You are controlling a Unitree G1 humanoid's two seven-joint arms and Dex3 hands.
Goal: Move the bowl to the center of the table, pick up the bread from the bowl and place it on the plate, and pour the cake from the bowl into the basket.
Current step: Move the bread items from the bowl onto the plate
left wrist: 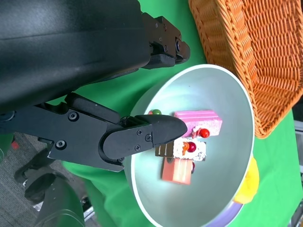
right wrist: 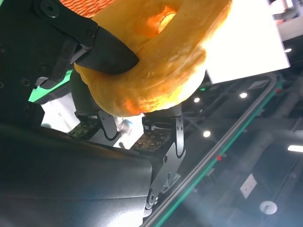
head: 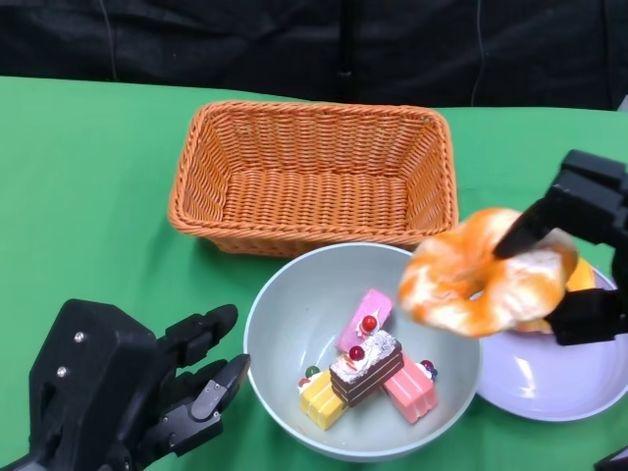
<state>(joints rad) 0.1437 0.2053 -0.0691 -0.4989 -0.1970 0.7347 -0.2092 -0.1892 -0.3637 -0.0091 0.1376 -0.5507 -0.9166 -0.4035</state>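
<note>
— Just beside the bowl [head: 285, 339], what is the right robot hand [head: 579, 250] doing?
— It holds the bread [head: 486, 275], a ring-shaped orange and white piece, clamped between black fingers [head: 525, 231]. The bread hangs in the air over the bowl's right rim and the near edge of the plate [head: 549, 383].

— And the plate itself?
— A pale lilac plate, touching the bowl on its right side. Something yellow lies on it, mostly hidden behind the bread.

— What is in the bowl?
— The cake [head: 365, 365]: several slices, pink, yellow and a dark layered one with red cherries on top, lying together near the bowl's middle.

— Where is the basket [head: 314, 177]?
— Right behind the bowl, its near wall just beside the bowl's far rim. It is orange wicker, rectangular.

— The left robot hand [head: 147, 392]?
— To the left of the bowl, fingers apart and holding nothing; the fingertips [left wrist: 156, 132] reach close to the bowl's rim.

— What carries all this?
— A green surface [head: 88, 196].
</note>
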